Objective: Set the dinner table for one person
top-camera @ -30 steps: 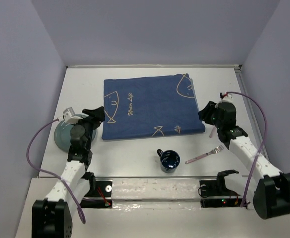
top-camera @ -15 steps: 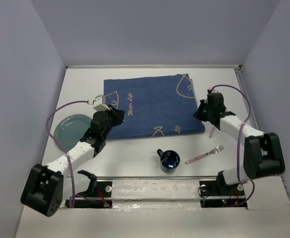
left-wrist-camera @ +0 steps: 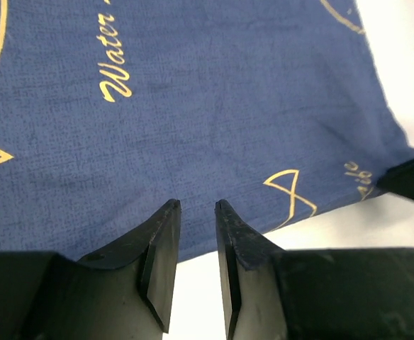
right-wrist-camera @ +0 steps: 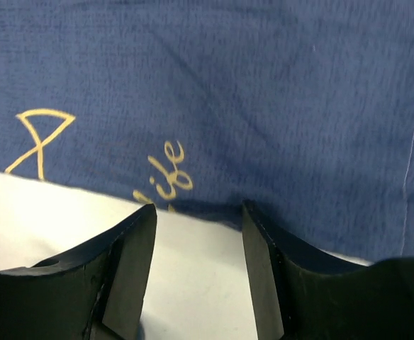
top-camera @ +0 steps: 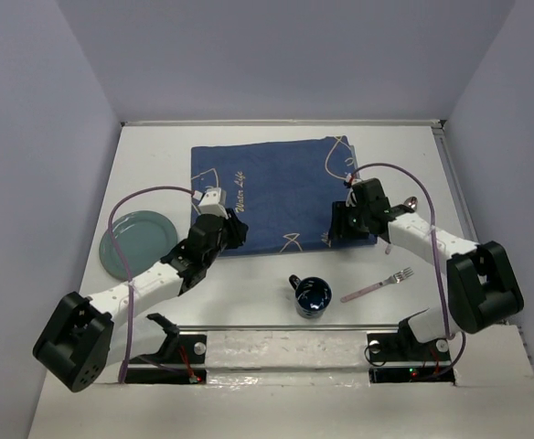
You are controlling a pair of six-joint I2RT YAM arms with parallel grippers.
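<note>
The dinner table [top-camera: 249,285] is a white tabletop with a blue placemat [top-camera: 276,187] spread at its middle. My left gripper [top-camera: 236,230] is over the mat's near edge towards the left. In the left wrist view the left gripper [left-wrist-camera: 196,205] is open by a narrow gap, with its fingertips over the blue cloth [left-wrist-camera: 214,106] and nothing between them. My right gripper [top-camera: 339,225] is at the mat's near edge towards the right. In the right wrist view the right gripper [right-wrist-camera: 198,207] is open wider, its tips at the cloth's hem [right-wrist-camera: 214,106] above bare table.
A teal plate [top-camera: 130,243] lies left of the mat. A dark blue mug [top-camera: 313,295] stands near the front, and a pink-handled fork [top-camera: 378,285] lies to its right. A spoon's bowl [top-camera: 411,203] shows beside the right arm. Purple walls close in on three sides.
Both arms have swung inward from the sides to the mat's near edge. Both grippers now stand with their jaws apart.
</note>
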